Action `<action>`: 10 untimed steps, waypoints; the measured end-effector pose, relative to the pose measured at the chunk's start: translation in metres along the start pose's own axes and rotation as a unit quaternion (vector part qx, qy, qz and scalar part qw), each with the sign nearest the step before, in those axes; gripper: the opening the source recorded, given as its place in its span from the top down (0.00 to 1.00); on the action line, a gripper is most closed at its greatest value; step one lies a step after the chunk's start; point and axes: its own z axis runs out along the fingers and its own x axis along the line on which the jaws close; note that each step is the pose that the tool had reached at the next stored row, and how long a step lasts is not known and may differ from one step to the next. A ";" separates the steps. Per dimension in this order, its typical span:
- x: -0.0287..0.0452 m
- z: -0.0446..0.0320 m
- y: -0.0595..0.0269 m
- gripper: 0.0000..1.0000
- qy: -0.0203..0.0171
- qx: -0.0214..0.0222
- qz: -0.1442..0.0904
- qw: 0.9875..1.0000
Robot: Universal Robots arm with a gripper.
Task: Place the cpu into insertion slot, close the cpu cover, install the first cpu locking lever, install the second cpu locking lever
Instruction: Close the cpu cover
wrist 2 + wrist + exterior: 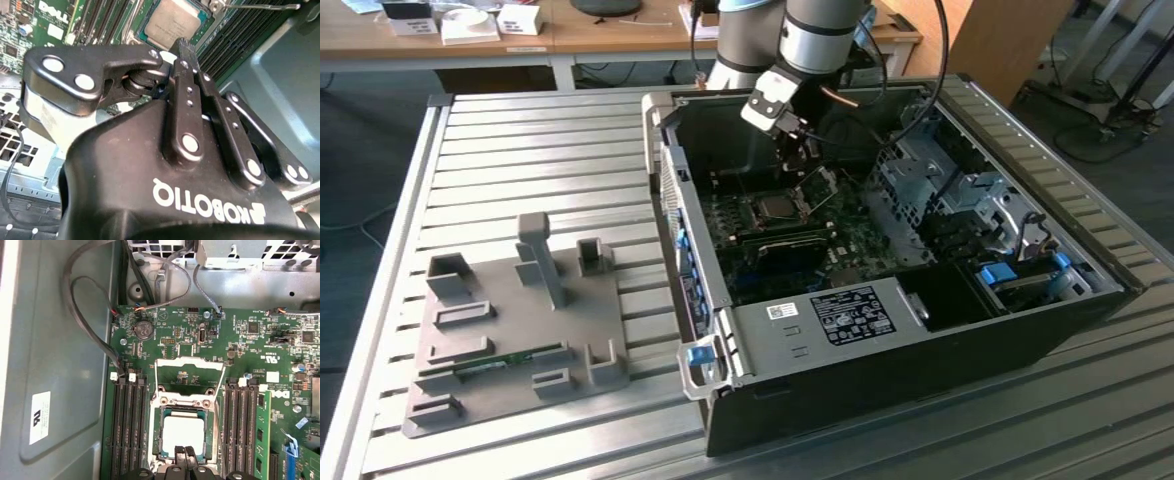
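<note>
a ribbed metal table (pixel 520 150) is carrying everything. an open computer case (pixel 881 370) is lying on its side toward the table's edge at the exterior view's right, and a flat grey plate (pixel 500 283) with raised holders is sitting toward the edge at the exterior view's left, well apart from the case wall. a green memory stick (pixel 494 362) is lying in one holder near the plate's front edge.

the robot arm (pixel 821 35) is reaching down into the case from its far edge, over the green circuit board (pixel 200 325) lining the case floor. long black memory slots (pixel 130 430) are running along both sides of the socket, and grey cables (pixel 90 330) are looping along the case wall beside the board's corner.

the cover (pixel 190 361) is standing swung up off the slot, hinged at the slot edge farthest from the claw, with bare board showing through its window. the cpu (pixel 184 432) is lying flat inside the slot (pixel 160 437), silvery top up, square with the rim.

the claw (pixel 186 454) is hanging over the cpu's near edge with its two fingers pressed together and nothing between them. in the second wrist view the claw tip is pointing at the chip's edge; whether it is touching the metal top cannot be told
</note>
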 end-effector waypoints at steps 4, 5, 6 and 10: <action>0.0000 -0.0003 0.0000 0.89 0.000 0.000 0.000 1.000; 0.0000 -0.0004 0.0000 0.89 0.000 0.000 0.000 1.000; 0.0000 -0.0004 0.0000 0.89 0.000 0.000 0.000 1.000; 0.0000 -0.0023 0.0000 0.89 0.000 0.000 0.000 1.000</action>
